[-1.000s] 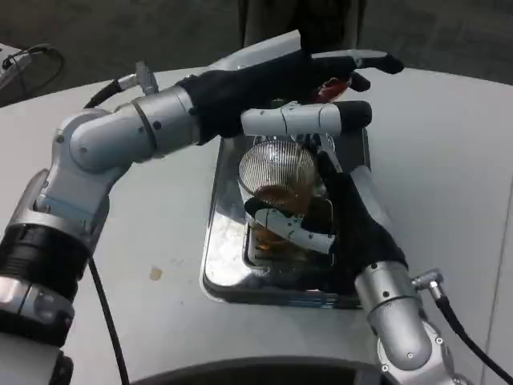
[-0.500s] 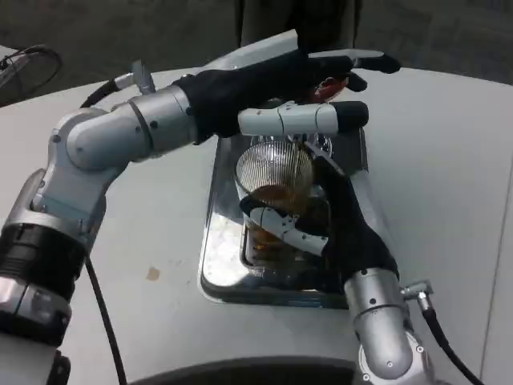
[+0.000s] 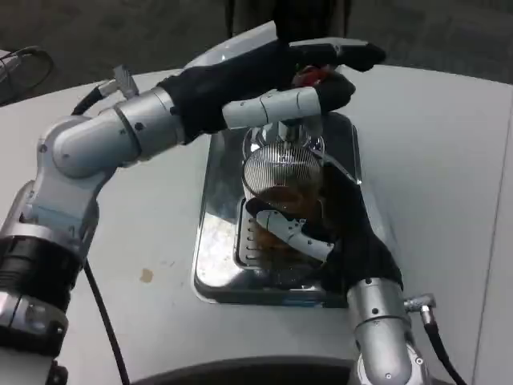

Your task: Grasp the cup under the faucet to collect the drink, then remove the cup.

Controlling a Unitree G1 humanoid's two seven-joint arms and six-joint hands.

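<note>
Cup (image 3: 280, 172), one ribbed glass holding brown drink, is held above one metal tray (image 3: 215, 210) on the white tabletop (image 3: 136, 241). Nearest, the right robot hand (image 3: 321, 228) wraps its fingers around the cup. Farther back, the left robot hand (image 3: 256, 84) presses its fingers on the red-handled faucet (image 3: 309, 76) above.

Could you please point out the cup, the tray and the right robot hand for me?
cup (image 3: 282, 170), head view, on its ribbed glass wall.
tray (image 3: 210, 249), head view, on its bare left rim.
right robot hand (image 3: 341, 233), head view, on the black middle of the hand.
</note>
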